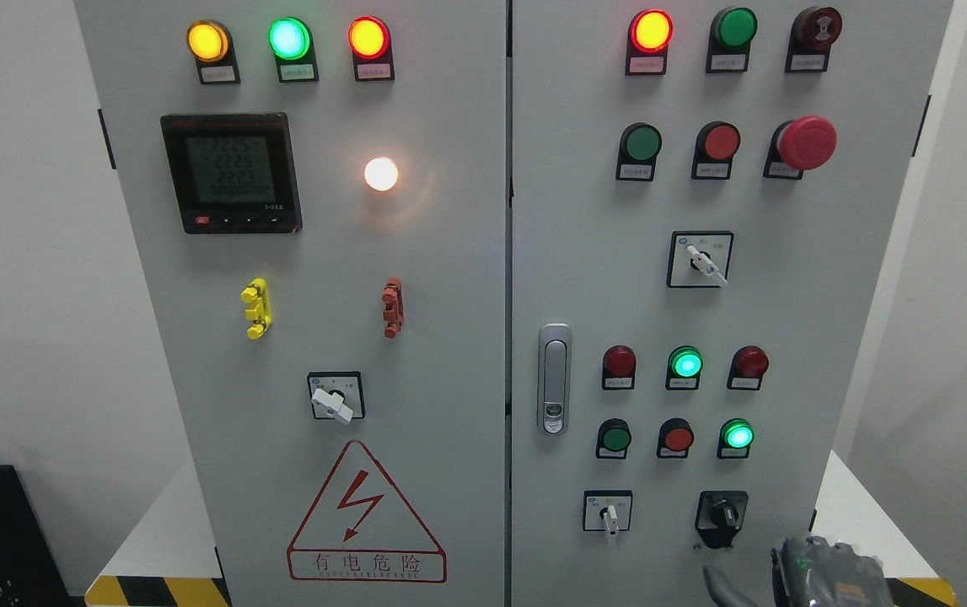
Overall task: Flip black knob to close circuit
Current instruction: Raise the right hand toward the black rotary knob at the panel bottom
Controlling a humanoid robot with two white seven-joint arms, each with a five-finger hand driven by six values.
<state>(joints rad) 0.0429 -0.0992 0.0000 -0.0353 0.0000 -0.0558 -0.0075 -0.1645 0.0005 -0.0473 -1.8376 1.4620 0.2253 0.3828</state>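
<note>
**Hand below the black knob, no contact yet**

The right hand shows only in part at the bottom right edge of the head view: a grey, gloved back of the hand, plus what looks like one dark finger curving off to its left. Most of the fingers are cut off by the frame edge, so I cannot tell how far open it is; it appears to hold nothing. The left hand is out of sight.

Just above and to the left of the hand sits the black knob, a rotary selector on a black plate low on the right door of the grey cabinet. The hand is near the knob but apart from it, with bare panel between them. The knob's pointer seems to angle toward the lower right, though glare and its dark colour make the setting hard to read.

To the knob's left is a white selector switch, and above the two stand rows of indicator lamps, two of them glowing green. Higher still is the red mushroom stop button.

Judged from this, the task is at its start: the approach is partly made, but the grasp and the turn itself are both left to do. The hand must rise and shift slightly left to close on the knob.
</note>
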